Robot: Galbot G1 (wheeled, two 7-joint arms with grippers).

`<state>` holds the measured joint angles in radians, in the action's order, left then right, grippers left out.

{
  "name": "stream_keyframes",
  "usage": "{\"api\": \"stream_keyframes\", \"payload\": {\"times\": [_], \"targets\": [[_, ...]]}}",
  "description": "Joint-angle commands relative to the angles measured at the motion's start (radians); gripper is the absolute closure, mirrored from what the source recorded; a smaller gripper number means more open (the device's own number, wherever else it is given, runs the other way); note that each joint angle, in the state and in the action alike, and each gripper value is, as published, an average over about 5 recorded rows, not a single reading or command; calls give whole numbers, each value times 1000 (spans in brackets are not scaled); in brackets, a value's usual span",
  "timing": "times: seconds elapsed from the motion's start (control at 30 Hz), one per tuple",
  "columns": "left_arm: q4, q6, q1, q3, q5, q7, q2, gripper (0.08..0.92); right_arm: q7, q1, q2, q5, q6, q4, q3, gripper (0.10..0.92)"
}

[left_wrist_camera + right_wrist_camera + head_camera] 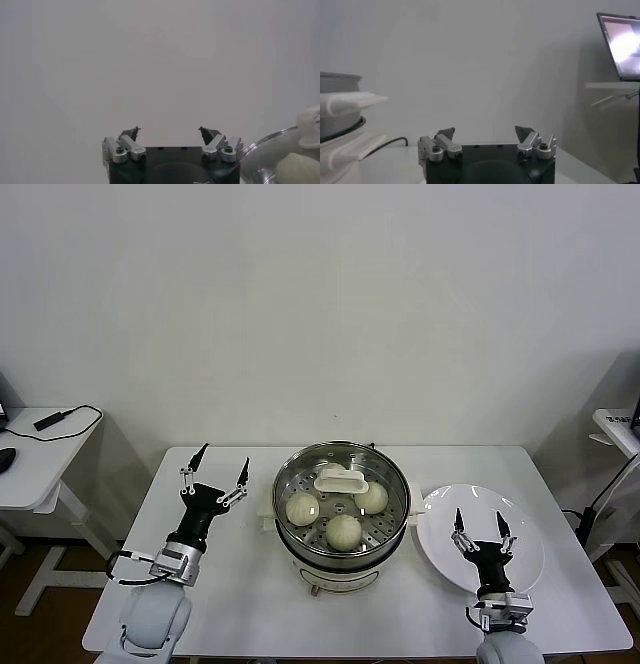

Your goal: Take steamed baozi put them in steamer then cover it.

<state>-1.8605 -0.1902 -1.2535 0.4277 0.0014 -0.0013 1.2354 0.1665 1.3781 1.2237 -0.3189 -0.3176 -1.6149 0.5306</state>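
The steel steamer (296, 546) stands mid-table on its white base. The clear glass cover (385, 474) rests on its rim, white handle (341, 480) on top. Through the glass I see four cream steamed baozi (302, 508) (371, 498) (343, 531) on the perforated tray. My left gripper (224, 456) hovers left of the pot, open and holding nothing. In the left wrist view the gripper (170, 132) points at the wall, with the cover's edge (270, 141) and one baozi (300, 167) at the side. My right gripper (478, 516) (485, 133) stands open and holding nothing over the white plate.
A bare white plate (522, 536) lies right of the steamer. The steamer's side handle (350, 102) shows beside the right gripper. A side desk with a black cable (60, 419) stands far left, and another with a laptop (621, 45) far right.
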Motion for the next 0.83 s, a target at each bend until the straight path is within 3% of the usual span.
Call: {"api": "stream_keyframes", "payload": {"times": [0.03,0.83], "targets": [[37,-51,-16,21,-63,4,-3,177,-2,3,0,-1,7,-5,-2,203],[60,-44,-22,8,-52,21,-9,177,4,4,-8,-2,25,-13,15,203]]}}
